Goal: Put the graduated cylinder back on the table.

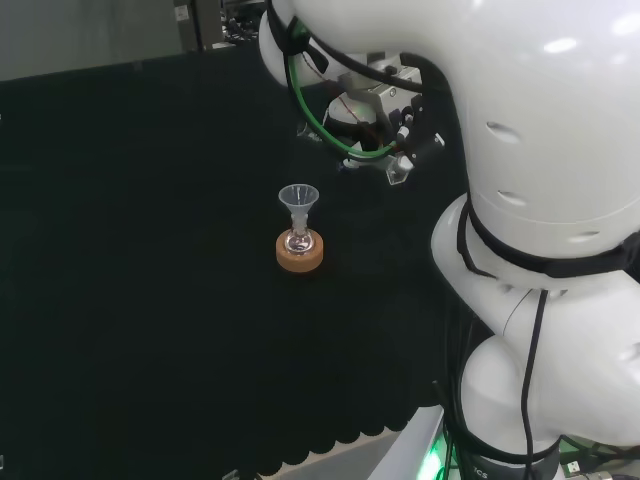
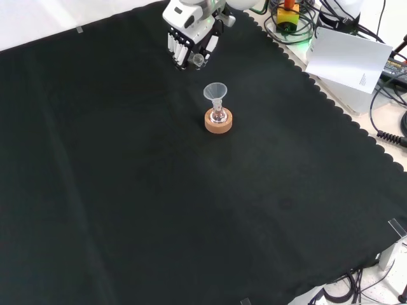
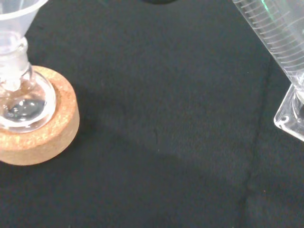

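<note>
The clear graduated cylinder with printed scale lines and a square foot is tilted in the wrist view. The black and white hand at the top of the front view has its fingers curled round the cylinder. In the head view the hand is left of the arm's links, and the cylinder's foot juts out below it. The foot is clear of the cloth.
A small round flask with a clear funnel in its neck stands on a cork ring, on the black cloth in front of the hand in the front view. Cables and a white sheet lie beyond the cloth's right edge.
</note>
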Tool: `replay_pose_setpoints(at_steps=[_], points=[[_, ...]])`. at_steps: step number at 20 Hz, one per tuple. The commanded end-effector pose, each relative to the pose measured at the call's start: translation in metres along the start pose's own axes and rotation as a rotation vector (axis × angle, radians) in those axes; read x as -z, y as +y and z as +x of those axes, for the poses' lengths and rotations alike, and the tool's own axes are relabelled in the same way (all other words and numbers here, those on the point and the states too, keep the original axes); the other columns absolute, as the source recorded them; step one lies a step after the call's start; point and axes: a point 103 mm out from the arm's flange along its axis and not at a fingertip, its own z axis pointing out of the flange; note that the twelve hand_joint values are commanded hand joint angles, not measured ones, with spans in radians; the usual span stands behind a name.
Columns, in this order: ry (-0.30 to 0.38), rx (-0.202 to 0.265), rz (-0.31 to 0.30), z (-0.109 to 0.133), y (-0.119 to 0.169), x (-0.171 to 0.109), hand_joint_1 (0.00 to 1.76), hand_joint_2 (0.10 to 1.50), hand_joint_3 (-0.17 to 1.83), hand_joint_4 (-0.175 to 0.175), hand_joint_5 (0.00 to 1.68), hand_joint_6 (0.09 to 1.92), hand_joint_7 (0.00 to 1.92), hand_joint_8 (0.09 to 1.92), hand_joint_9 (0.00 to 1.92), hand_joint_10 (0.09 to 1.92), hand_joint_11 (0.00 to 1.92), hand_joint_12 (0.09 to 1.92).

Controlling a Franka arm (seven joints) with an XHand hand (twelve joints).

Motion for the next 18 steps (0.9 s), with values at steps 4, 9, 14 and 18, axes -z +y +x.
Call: replay_pose_setpoints(at_steps=[4,9,14,18], points=[[0.133,0.03,-0.081,-0.014,0.031,-0.008,1.13,1.18,0.0,-0.175,0.88,1.17,1.02,0.56,1.31,0.14,1.16,0.77],[0.181,0.037,-0.118,-0.02,0.047,-0.013,1.13,1.18,0.0,-0.175,0.88,1.17,1.02,0.56,1.31,0.14,1.16,0.77],[0.272,0.056,-0.173,-0.024,0.064,-0.02,1.13,1.18,0.0,-0.175,0.88,1.17,1.02,0.56,1.31,0.14,1.16,0.77],[0.352,0.075,-0.225,-0.026,0.071,-0.024,1.13,1.18,0.0,-0.175,0.87,1.17,1.02,0.55,1.31,0.13,1.15,0.77]])
